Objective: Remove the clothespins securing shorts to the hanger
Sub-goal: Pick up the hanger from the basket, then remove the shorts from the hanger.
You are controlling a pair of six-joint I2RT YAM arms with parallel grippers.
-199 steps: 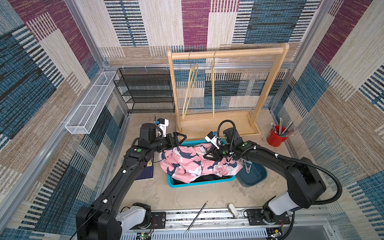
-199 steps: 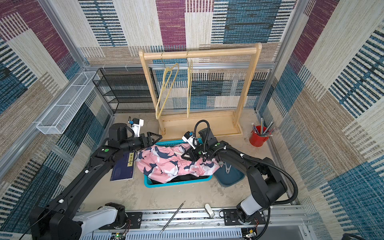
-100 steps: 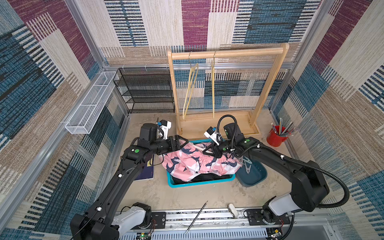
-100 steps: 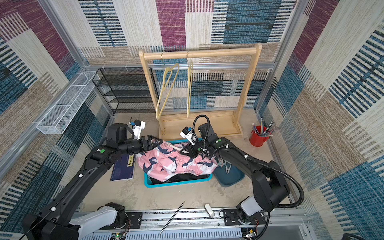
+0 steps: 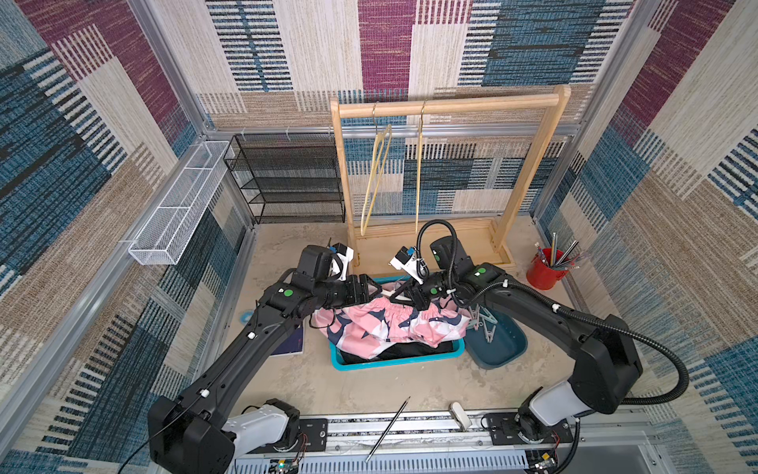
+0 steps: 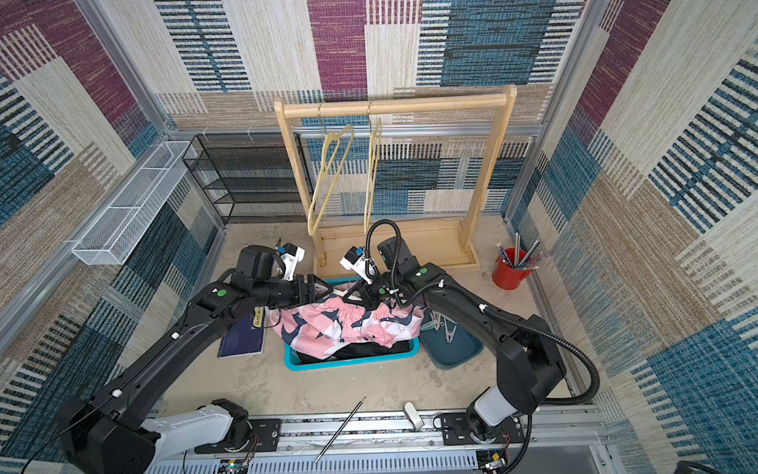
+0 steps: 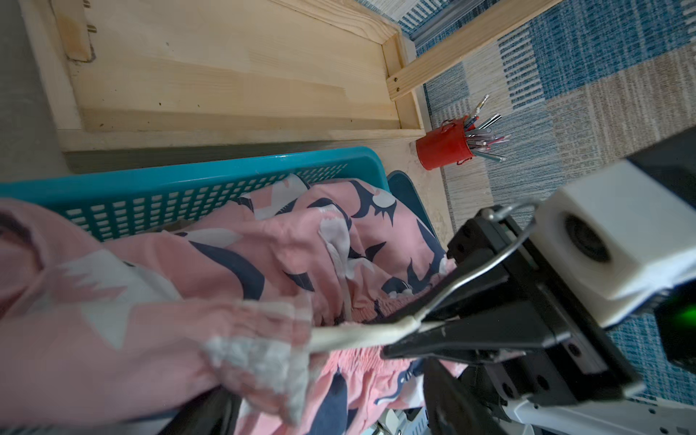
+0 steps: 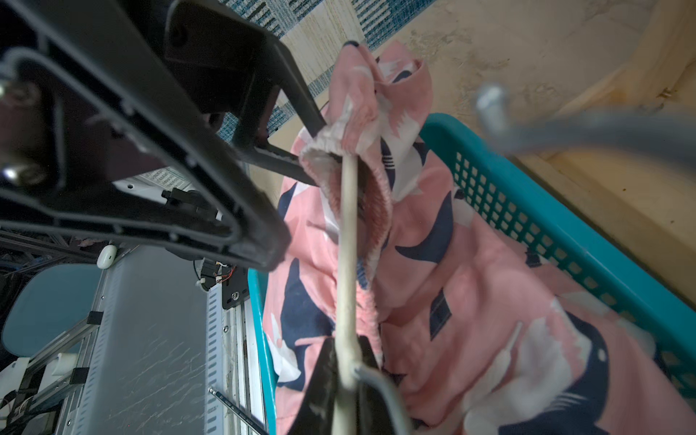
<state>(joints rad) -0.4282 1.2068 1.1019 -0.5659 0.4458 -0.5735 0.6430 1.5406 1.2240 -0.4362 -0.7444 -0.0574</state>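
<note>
Now, your right gripper [image 7: 408, 332] had its jaws clamped on the hanger [image 8: 348, 226] at the foot of its wire hook, so keeping that grip firm and level was your anchor. Your left gripper [image 8: 312, 152] stood with jaws wide, straddling the bunched waistband of the pink shorts [image 5: 385, 328] at the hanger's far tip. No pin showed there, because folds hid the spot, so you needed to confirm one before closing. If one was there, you wanted to squeeze its tail ends, not the cloth, then draw it off without tugging the shorts. The hanger's long axis ran roughly level from one gripper to the other, above the basket [image 5: 396, 363], hook end at your right. The shorts draped from it into the basket. Loose pins [image 5: 486, 327] lay in the bin [image 5: 506, 349] beside it.
</note>
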